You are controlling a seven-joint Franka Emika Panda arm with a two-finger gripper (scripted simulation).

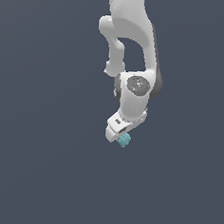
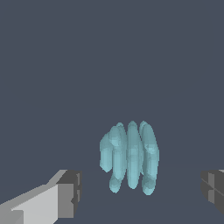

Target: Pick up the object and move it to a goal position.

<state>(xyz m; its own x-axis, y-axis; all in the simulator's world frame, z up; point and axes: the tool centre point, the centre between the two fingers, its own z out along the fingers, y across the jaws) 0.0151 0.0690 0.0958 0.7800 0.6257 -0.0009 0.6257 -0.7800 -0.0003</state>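
The Panda arm [image 1: 133, 49] is seen reaching down from the top centre of the exterior view, with the white gripper [image 1: 120, 136] lowered to just below the middle of the frame. The object [image 1: 124, 140], a small teal-cyan lump, is shown at the gripper's tip, touching or just beside it; whether it lies between the fingers cannot be told from this view.

In the wrist view, the gripper [image 2: 142, 197] is shown spread wide. One finger [image 2: 65, 192] is seen at the lower left of the frame and the other at the lower right edge, and clear gaps are left on both sides of the object [image 2: 130, 157], which sits between them, a little below centre. Nothing is gripped.

The object is rendered as a cluster of upright rounded ribs, and it is judged to be light and rigid. Its bumpy surface is thought likely to give the pads only small patches of contact, so some slipping or twisting under pressure may be expected. The best hold is judged to be across its widest middle band, with the pads closed squarely on the outer ribs rather than on the narrower lower ends.

No goal marker is visible in either view. The arm's posture and the object's small size against the gripper are shown only by the exterior view. The finger gap and the object's ribbed form are revealed only by the wrist view. The surface beneath is seen as plain dark grey in both.
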